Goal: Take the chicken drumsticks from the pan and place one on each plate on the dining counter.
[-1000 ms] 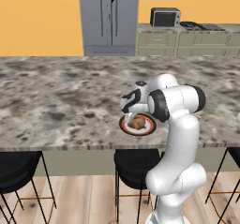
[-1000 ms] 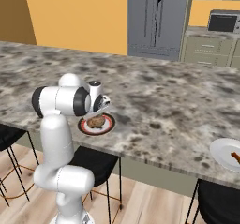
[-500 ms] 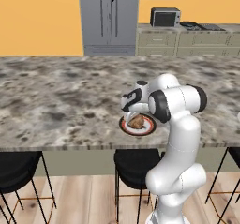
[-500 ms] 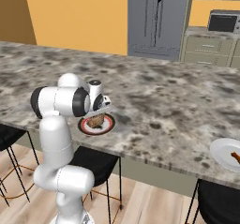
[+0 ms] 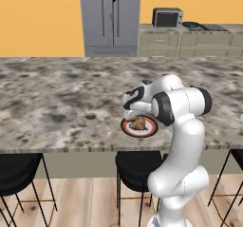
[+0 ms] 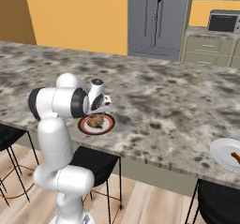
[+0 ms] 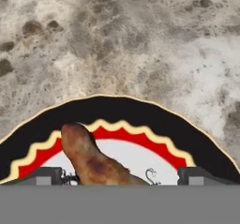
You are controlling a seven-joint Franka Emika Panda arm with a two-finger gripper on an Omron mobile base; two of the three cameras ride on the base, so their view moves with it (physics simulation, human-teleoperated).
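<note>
In the left base view I counted one glossy orange-brown drumstick (image 5: 138, 123) lying on one round dark-rimmed plate (image 5: 151, 131) on the speckled granite bench (image 5: 57, 102), with the end effector (image 5: 130, 113) just above it.

In the right base view I counted two plates: that one (image 6: 108, 126), and a pale one (image 6: 220, 152) at 4 o'clock holding a second drumstick (image 6: 236, 157).

In the hand view, the tapered, lumpy meat lay between widely spread fingertips (image 7: 47, 175), released.

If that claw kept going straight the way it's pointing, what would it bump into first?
Probably the glossy orange-brown chicken drumstick lying between the open gripper fingertips, on the round red-and-black rimmed plate; depth is hard to judge.
</note>
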